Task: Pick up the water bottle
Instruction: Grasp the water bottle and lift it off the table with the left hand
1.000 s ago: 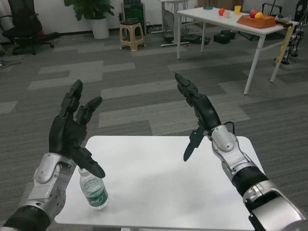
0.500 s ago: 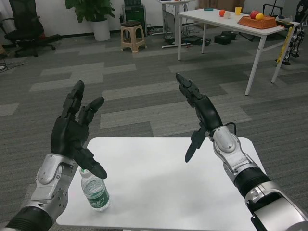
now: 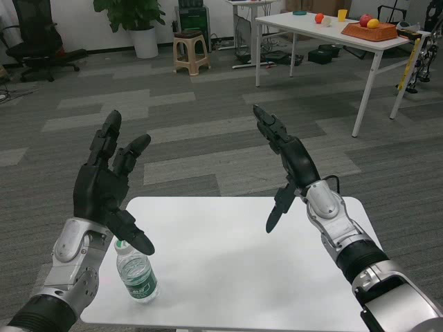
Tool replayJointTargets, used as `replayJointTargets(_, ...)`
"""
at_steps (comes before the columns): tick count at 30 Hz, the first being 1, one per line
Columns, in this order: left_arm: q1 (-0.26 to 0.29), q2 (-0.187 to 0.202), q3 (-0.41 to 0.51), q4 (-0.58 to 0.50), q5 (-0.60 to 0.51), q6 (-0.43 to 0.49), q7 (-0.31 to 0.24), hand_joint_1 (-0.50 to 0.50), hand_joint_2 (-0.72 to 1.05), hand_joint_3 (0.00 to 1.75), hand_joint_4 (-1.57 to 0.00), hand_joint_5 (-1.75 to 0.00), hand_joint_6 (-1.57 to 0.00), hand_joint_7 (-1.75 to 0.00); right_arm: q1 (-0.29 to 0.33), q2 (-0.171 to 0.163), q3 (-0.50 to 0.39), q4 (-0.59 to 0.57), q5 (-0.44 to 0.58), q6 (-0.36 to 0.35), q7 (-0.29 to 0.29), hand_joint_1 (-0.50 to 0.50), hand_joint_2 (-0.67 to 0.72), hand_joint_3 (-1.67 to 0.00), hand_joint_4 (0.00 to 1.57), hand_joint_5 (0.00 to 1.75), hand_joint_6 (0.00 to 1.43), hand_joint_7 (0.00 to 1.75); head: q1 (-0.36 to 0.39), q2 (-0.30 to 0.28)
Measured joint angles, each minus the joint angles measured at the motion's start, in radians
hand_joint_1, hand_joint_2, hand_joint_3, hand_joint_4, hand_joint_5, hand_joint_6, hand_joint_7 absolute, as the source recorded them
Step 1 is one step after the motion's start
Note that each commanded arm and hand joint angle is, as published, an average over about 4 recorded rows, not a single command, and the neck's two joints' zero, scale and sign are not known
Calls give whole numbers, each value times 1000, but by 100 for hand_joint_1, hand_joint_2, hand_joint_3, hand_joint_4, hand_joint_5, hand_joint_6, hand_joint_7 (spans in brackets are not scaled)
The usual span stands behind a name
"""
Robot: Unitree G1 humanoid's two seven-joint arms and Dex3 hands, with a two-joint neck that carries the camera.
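Now | white table: water bottle upright | both robot hands released | room: grey carpet, far table

A bottle stands upright on the table, near its front left corner, just below the raised left hand. The right hand is raised well to the bottle's right, over the table's far side.

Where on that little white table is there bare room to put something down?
Most of the white table is bare, from the water bottle across to the right hand. Only the near-left corner is crowded: the bottle stands there under the left hand.
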Motion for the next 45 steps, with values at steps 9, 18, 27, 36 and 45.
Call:
replayJointTargets(9, 31, 39, 7, -88, -39, 91, -7, -50, -64, 9, 0, -62, 0, 0, 0, 0, 0, 4, 0, -1, 0, -38, 57, 0, 0, 0, 0, 0, 2, -5)
replayJointTargets(18, 93, 110, 36, -194, -60, 204, -25, -50, -64, 9, 0, -62, 0, 0, -3, 1, 0, 25, 0, -1, 0, -38, 53, 0, 0, 0, 0, 0, 7, -13)
replayJointTargets(27, 166, 155, 125, -300, -63, 370, -99, -50, -55, 9, 0, -62, 0, 0, -16, 4, -1, 57, 0, -1, 0, -38, 53, 0, 0, 0, 0, 0, 10, -16)
replayJointTargets(36, 225, 180, 216, -331, -9, 490, -142, -50, -55, 9, 0, -62, 0, 0, -32, 7, -1, 85, 0, -1, 0, -38, 53, 0, 0, 0, 0, 0, 12, -26)
replayJointTargets(45, 232, 178, 236, -263, 26, 524, -161, -50, -55, 9, 0, -62, 0, 0, -51, 8, 0, 103, 0, -1, 0, -38, 53, 0, 0, 0, 0, 0, 11, -35)
